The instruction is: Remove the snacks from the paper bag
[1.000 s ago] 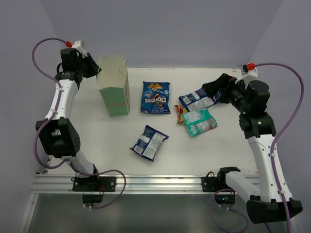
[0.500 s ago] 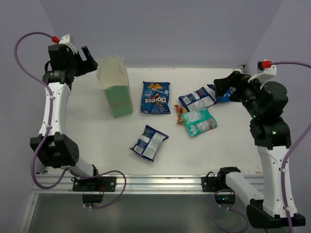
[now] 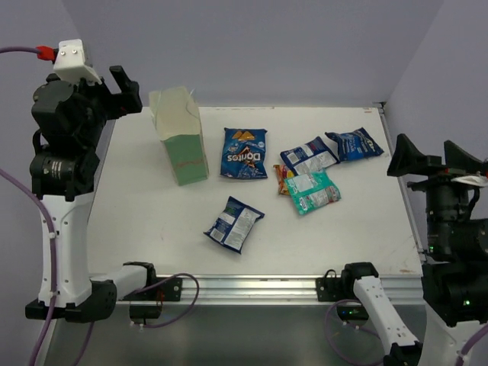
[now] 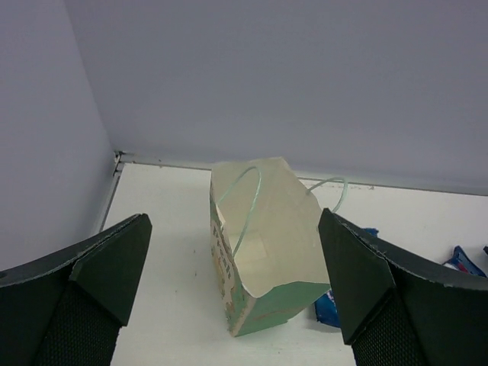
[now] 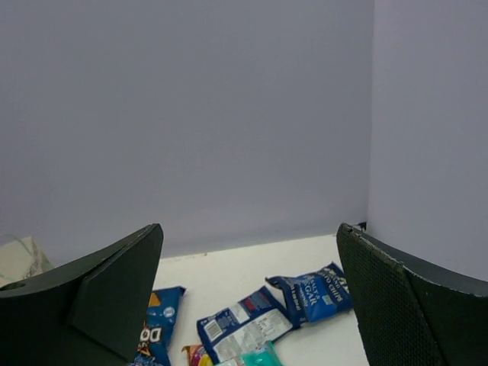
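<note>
Clearly left end effector (image 4: 232, 221) agape, empty; right (image 5: 248, 229) likewise.

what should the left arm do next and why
Probably keep drawing the left gripper back, away from the paper bag. Six snacks already lie on the table, the right gripper is open and empty like the left, and the bag's inside, as far as the left wrist view shows, holds no packet.

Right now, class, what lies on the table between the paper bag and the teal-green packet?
In the top view, a blue Doritos packet lies flat between the paper bag and teal-green packet; an orange-red packet peeks out at the latter's left edge.
</note>
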{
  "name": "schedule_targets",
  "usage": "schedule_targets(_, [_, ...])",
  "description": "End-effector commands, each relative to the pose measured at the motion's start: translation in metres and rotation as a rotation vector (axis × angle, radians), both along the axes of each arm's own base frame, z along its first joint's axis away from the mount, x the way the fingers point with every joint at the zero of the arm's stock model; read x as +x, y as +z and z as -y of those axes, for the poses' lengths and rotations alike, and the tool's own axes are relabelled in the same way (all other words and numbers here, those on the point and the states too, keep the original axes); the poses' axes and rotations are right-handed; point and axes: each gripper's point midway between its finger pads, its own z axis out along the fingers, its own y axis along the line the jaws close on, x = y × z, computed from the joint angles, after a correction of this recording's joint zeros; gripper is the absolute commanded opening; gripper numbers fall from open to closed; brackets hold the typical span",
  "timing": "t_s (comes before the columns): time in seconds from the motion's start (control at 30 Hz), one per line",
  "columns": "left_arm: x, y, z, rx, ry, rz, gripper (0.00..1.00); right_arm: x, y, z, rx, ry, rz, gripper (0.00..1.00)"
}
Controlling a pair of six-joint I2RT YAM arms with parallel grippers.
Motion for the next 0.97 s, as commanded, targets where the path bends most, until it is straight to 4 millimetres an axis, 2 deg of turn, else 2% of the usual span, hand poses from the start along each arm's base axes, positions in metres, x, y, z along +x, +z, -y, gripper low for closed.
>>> schedule_targets(0.0, [-0.030, 0.034, -0.006, 0.065, 0.024, 0.073, 1.00, -0.030, 0.034, 0.015, -0.052, -0.080, 0.133, 0.99])
schedule_targets(0.07, [-0.044, 0.048, -0.004, 0.068, 0.007, 0.107, 1.00, -0.039, 0.043, 0.015, -0.050, -0.072, 0.158, 0.99])
schedule_targets(0.13, [-0.064, 0.070, -0.004, 0.077, -0.006, 0.173, 1.00, -0.046, 0.050, 0.018, -0.063, -0.076, 0.179, 0.99])
schedule_targets(0.2, [-0.077, 0.082, -0.009, 0.078, 0.020, 0.214, 1.00, -0.053, 0.053, 0.024, -0.088, -0.091, 0.194, 0.99])
schedule_targets(0.23, [-0.090, 0.092, -0.013, 0.083, 0.040, 0.258, 1.00, -0.055, 0.056, 0.026, -0.094, -0.099, 0.212, 0.99])
schedule_targets(0.43, [-0.114, 0.097, -0.029, 0.081, 0.122, 0.311, 1.00, -0.081, 0.061, 0.037, -0.099, -0.116, 0.276, 0.99])
schedule_targets(0.5, [-0.127, 0.100, -0.030, 0.065, 0.124, 0.347, 1.00, -0.082, 0.059, 0.038, -0.100, -0.119, 0.276, 0.99])
schedule_targets(0.6, [-0.130, 0.096, -0.029, 0.066, 0.122, 0.355, 1.00, -0.082, 0.059, 0.038, -0.098, -0.115, 0.281, 0.99])
schedule_targets(0.93, [-0.111, 0.067, -0.021, 0.077, 0.085, 0.288, 1.00, -0.081, 0.065, 0.035, -0.101, -0.100, 0.296, 0.99])
